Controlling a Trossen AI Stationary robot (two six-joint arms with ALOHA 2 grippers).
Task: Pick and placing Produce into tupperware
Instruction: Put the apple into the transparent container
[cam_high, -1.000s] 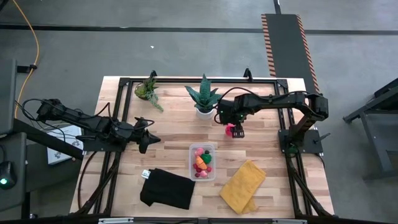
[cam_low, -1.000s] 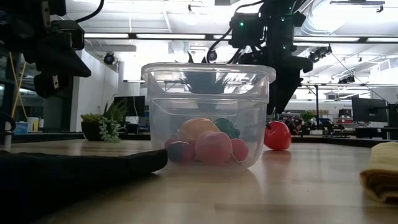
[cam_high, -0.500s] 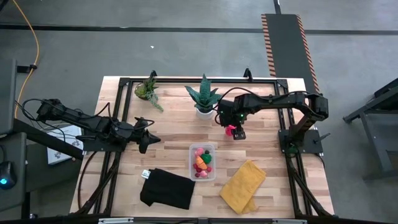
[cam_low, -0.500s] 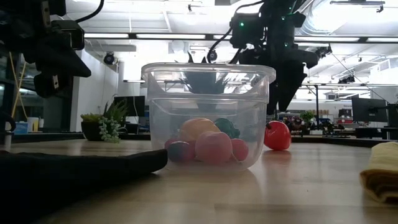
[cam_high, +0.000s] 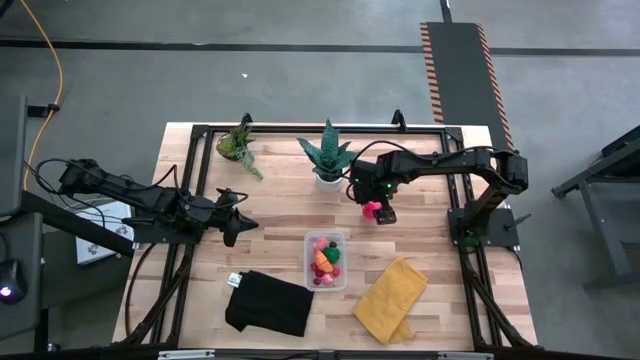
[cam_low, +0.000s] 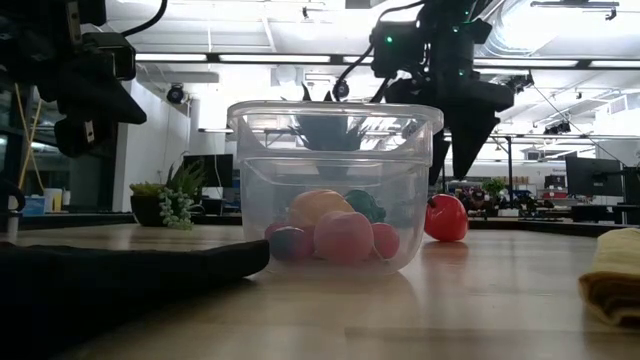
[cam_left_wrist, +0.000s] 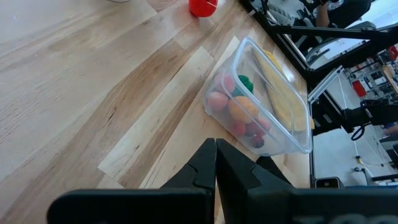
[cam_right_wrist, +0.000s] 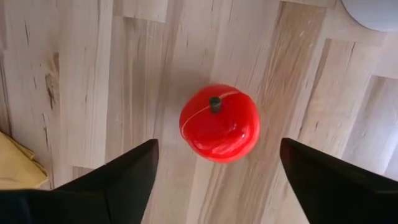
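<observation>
right claw (cam_right_wrist: 214, 171) is directly above the red tomato (cam_right_wrist: 219, 123), fingers spread wide, one on each side of it, not touching; it holds nothing. tomato sits on the table (cam_high: 270, 225), stem up. tupperware (cam_high: 327, 260) lies near the claw, toward the front edge, with several produce pieces (cam_low: 335, 232) inside. left claw (cam_high: 236, 224) is well apart, closed, empty, hovering over bare wood.

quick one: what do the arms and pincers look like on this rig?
Both arms are black and jointed, with black cables running along the links. The left pincer and right pincer end in dark, tapered, wedge-shaped fingers. A small green light glows on the right arm.
</observation>
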